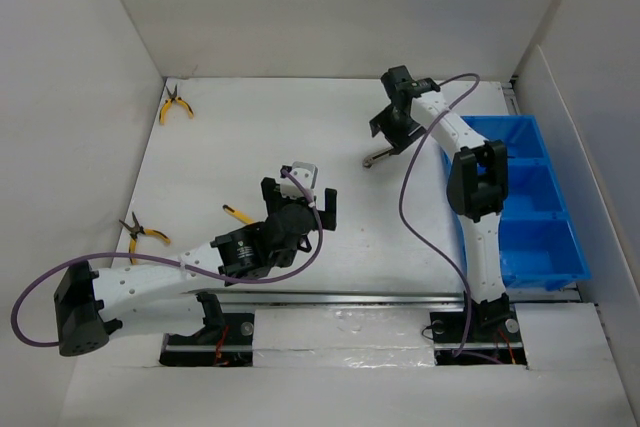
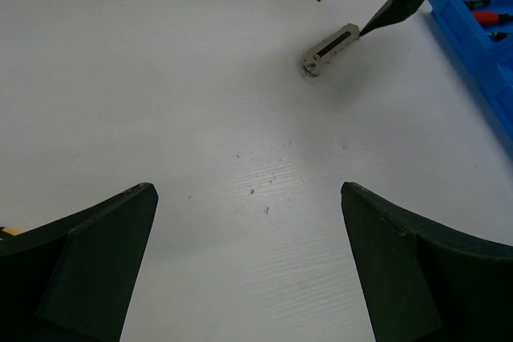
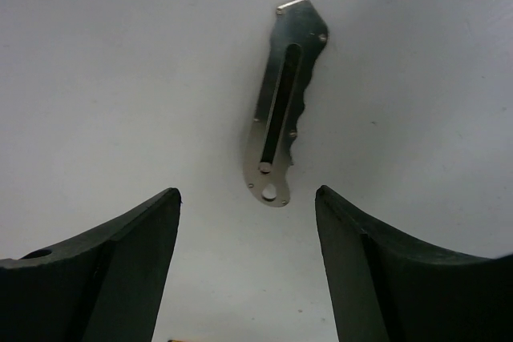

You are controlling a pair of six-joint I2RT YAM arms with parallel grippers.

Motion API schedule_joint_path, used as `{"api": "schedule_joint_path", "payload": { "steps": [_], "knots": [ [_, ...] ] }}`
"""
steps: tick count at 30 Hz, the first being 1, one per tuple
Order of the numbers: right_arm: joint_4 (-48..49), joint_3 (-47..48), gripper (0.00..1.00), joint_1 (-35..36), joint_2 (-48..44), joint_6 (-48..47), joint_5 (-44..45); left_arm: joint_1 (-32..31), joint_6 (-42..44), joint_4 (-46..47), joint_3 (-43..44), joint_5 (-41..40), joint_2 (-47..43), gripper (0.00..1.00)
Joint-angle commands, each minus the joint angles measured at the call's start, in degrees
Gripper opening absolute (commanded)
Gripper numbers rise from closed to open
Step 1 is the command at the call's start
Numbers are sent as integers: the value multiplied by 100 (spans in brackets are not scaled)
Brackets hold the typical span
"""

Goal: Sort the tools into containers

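Top external view: a white ribbed table [image 1: 250, 137] is enclosed by plain white walls [image 1: 330, 7] (small dark specks are seen on the sheet). The right gripper [image 3: 247, 192] is held apart and empty, with the utility knife [image 3: 282, 102] lying flat just ahead of its gap. The left gripper [image 2: 247, 189] is spread wide with nothing gripped, and the blue bin [image 2: 481, 54] is seen ahead to its right.
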Motion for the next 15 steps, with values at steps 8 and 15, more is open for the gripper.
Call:
{"api": "schedule_joint_path", "payload": {
  "steps": [8, 15],
  "knots": [
    [124, -380, 72, 279, 153, 294, -20, 7, -72, -74, 112, -352, 135, 99],
    [274, -433, 71, 279, 294, 408, 58, 7, -81, -39, 112, -361, 214, 99]
  ]
}}
